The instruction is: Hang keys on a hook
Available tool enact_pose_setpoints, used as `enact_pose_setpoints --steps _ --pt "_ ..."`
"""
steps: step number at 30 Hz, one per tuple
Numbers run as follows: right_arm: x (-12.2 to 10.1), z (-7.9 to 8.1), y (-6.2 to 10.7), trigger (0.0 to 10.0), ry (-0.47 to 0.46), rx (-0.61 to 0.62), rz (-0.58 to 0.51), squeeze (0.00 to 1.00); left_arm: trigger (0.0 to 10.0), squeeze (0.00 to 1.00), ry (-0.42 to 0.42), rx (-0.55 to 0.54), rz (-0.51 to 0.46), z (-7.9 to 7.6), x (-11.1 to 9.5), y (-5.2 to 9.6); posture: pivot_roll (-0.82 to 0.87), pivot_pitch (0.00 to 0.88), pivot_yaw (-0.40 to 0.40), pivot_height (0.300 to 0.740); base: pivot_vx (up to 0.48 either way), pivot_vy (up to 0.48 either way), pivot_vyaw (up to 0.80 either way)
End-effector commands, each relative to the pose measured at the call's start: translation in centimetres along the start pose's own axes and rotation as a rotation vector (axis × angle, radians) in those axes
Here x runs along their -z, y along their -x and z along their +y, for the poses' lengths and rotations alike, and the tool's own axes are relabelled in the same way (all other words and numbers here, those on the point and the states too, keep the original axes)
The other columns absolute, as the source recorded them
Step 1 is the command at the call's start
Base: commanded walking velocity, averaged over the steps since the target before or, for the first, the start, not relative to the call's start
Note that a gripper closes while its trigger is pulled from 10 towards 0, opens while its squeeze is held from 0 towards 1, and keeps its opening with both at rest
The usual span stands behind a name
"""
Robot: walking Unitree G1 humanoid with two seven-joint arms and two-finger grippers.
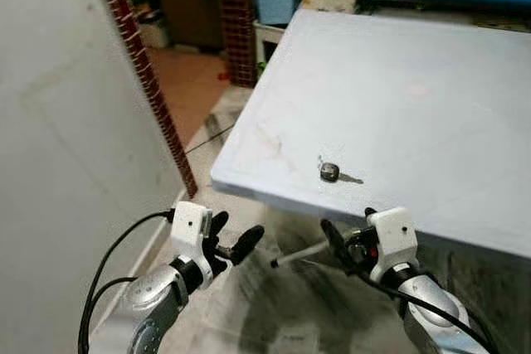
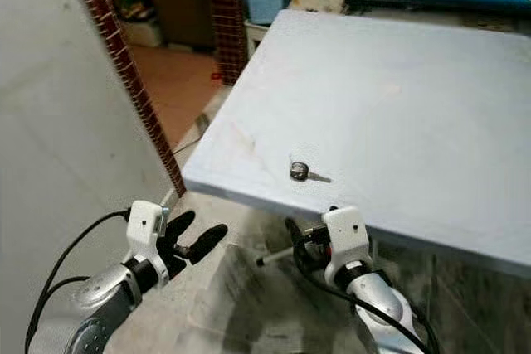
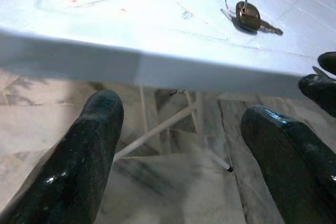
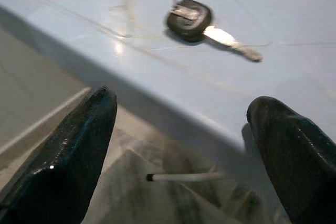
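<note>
My right gripper (image 4: 181,156), fingers (image 4: 68,156) spread wide, sits just below the table (image 4: 294,3) edge. A black-headed key (image 4: 202,24) lies flat on top, near that edge.

key (image 1: 330,172) on worktop (image 1: 431,105), near its front edge | left hand (image 1: 235,244) and right hand (image 1: 342,248) below that edge, side by side | wall (image 1: 66,122) left

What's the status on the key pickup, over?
Both hands open: left hand, right hand, below the table edge. Key lies flat near that edge, untouched. Nothing between hands and key.
</note>
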State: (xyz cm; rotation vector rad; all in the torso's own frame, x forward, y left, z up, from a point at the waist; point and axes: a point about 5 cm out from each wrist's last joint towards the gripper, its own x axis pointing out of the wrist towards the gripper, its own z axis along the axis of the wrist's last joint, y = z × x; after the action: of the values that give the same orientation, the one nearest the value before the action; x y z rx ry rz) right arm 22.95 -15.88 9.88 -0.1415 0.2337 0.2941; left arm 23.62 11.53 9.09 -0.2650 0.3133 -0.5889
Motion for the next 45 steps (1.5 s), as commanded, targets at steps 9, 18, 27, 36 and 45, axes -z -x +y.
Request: enact_pose_setpoints --steps 9,18,27,36,45 --pt "-2.1 0.3 -0.8 10.0 0.042 0.028 -0.081 0.0 10.0 0.0 -0.087 0.147 0.019 -0.9 -0.4 0.1 -0.11 0.096 0.072 0.74 0.0 0.0 0.0" --pt "-3.2 -0.3 -2.6 10.0 0.036 0.077 -0.108 0.0 10.0 0.0 -0.164 0.148 -0.105 -1.6 -2.2 -0.2 -0.09 0.091 0.066 0.74 0.0 0.0 0.0" --pt "-3.7 -1.5 -4.4 10.0 0.061 0.132 -0.105 0.0 10.0 0.0 -0.148 0.241 -0.092 -2.8 -2.1 -0.7 -0.08 0.088 0.069 0.74 0.0 0.0 0.0" --pt "-3.9 -2.0 -6.5 10.0 0.066 0.113 -0.1 0.0 10.0 0.0 -0.156 0.369 -0.015 -4.1 -1.3 -0.6 -0.08 0.093 0.079 0.74 0.0 0.0 0.0" --pt "-4.8 -2.5 -8.8 10.0 0.086 0.119 -0.104 0.0 10.0 0.0 -0.126 0.383 -0.025 -4.6 -1.6 -0.7 -0.07 0.096 0.078 0.74 0.0 0.0 0.0"
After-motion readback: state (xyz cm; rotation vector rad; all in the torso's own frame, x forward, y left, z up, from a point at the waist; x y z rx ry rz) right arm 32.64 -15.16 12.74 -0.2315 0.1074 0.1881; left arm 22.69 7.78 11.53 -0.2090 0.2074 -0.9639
